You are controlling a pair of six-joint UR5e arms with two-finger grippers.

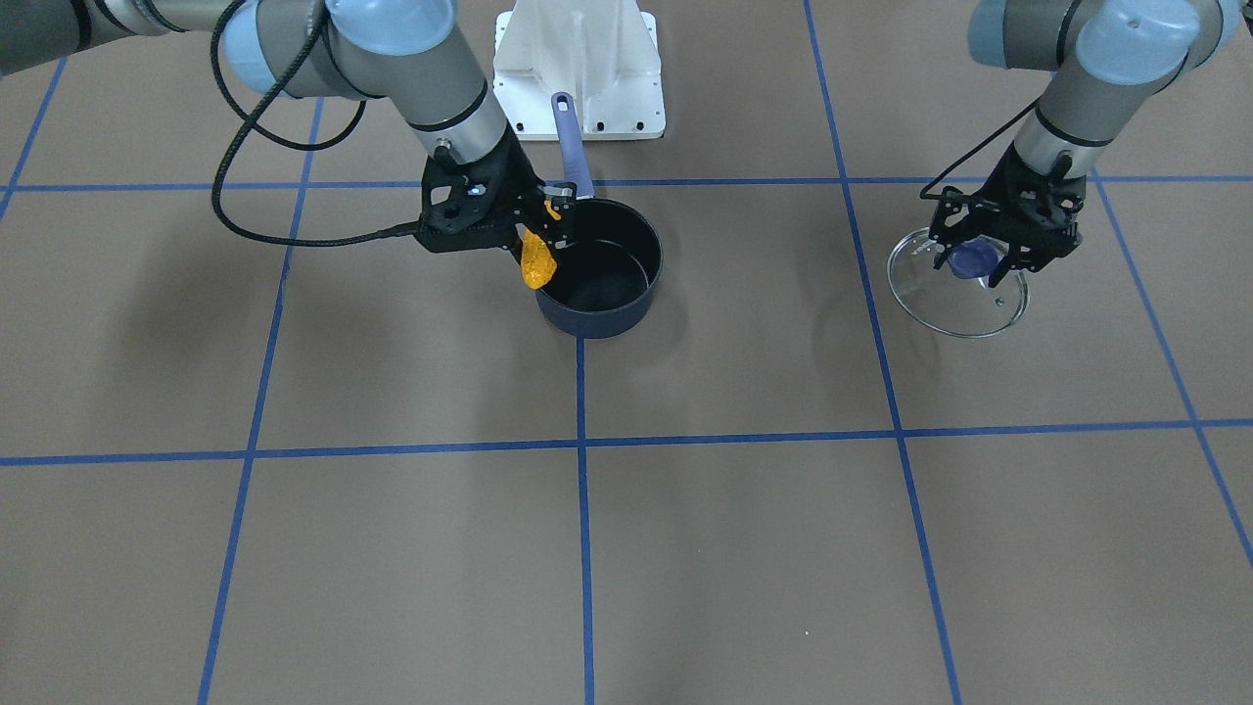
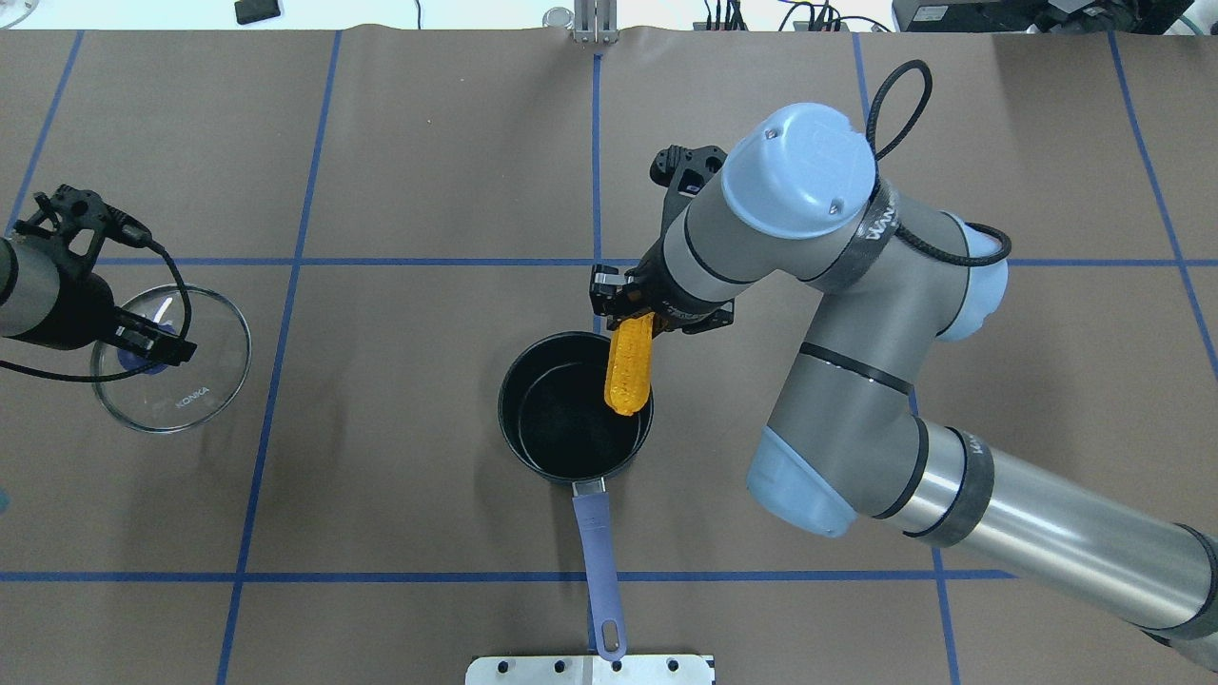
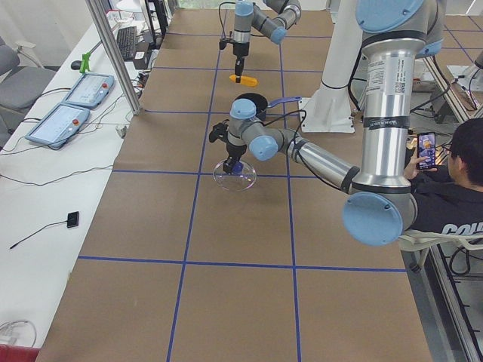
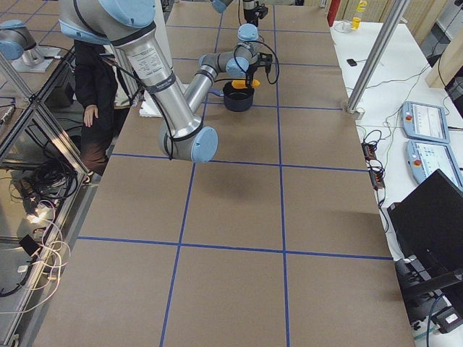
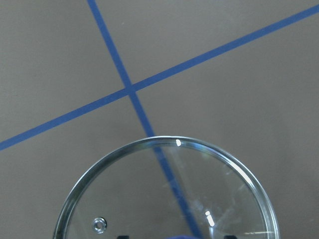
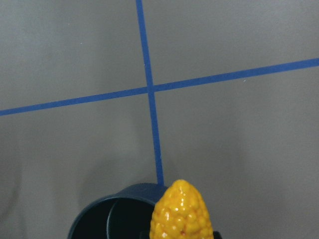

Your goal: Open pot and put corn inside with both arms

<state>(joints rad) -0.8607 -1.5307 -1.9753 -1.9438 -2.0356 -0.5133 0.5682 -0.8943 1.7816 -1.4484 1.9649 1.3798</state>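
Observation:
The dark blue pot (image 2: 561, 423) stands open near the table's middle, its purple handle (image 2: 598, 561) pointing toward the robot base. My right gripper (image 2: 635, 322) is shut on the yellow-orange corn (image 2: 630, 366) and holds it tilted, tip down, over the pot's rim; the corn (image 1: 537, 262) and pot (image 1: 597, 315) also show in the front view and in the right wrist view (image 6: 182, 211). My left gripper (image 1: 975, 260) is shut on the blue knob of the glass lid (image 2: 205, 376), far off to my left, held above the table. The lid (image 5: 164, 164) fills the left wrist view's lower half.
The white robot base plate (image 1: 580, 69) sits just behind the pot handle. Blue tape lines (image 1: 583, 490) grid the brown table. A seated person (image 3: 453, 196) is at the robot's side, and teach pendants (image 3: 75, 90) lie on the side bench.

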